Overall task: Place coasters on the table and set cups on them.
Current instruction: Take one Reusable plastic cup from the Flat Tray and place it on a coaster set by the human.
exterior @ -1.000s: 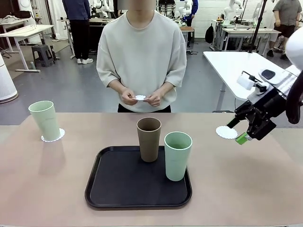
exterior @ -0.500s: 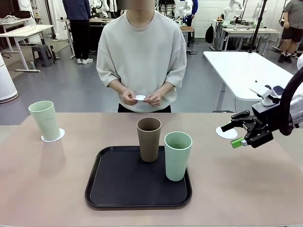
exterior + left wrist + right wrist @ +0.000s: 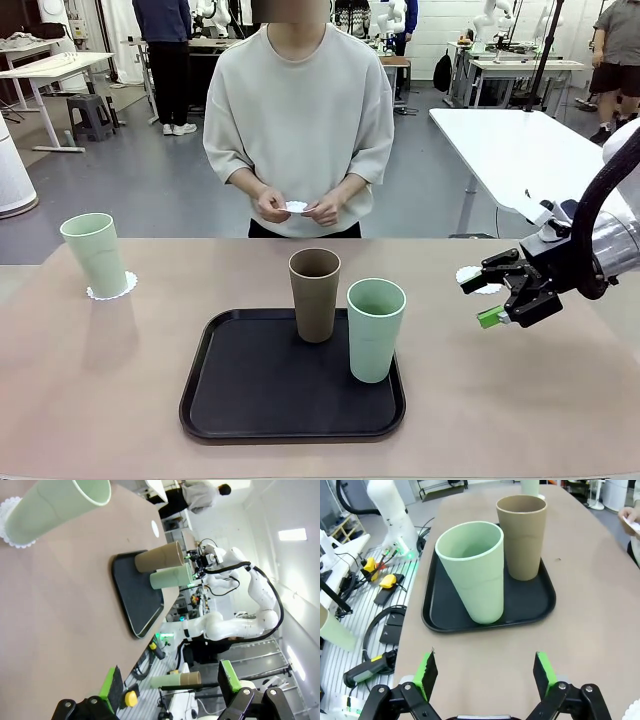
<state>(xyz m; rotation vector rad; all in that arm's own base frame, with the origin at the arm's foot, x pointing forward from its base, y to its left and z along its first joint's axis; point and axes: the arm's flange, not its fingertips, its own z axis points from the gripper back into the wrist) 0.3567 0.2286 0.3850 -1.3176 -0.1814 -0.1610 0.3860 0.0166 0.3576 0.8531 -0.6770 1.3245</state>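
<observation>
You have about one third of the job finished. Take the tray (image 3: 250,385) as the middle of the clock. At ten o'clock one green cup (image 3: 95,254) stands upright on its coaster (image 3: 118,289), at the far left of the table (image 3: 90,390). At two o'clock a second coaster (image 3: 467,272) lies flat on the table with no cup on it. The right gripper (image 3: 497,298) hovers just beside it on the near side, with its fingers spread apart and nothing between them. The brown cup (image 3: 315,293) and the other green cup (image 3: 375,328) stand upright on the tray, close together; I cannot tell if they touch. At twelve o'clock the third coaster (image 3: 297,207) is in the person's hands (image 3: 268,205), so it is not on the table yet. The left gripper (image 3: 171,682) is also spread wide and empty. I judge that this remains: one cup onto the second coaster, the third coaster laid down, and the last cup set on it. The right wrist view faces the two cups on the tray, so a grasp of one of them is probably next.
</observation>
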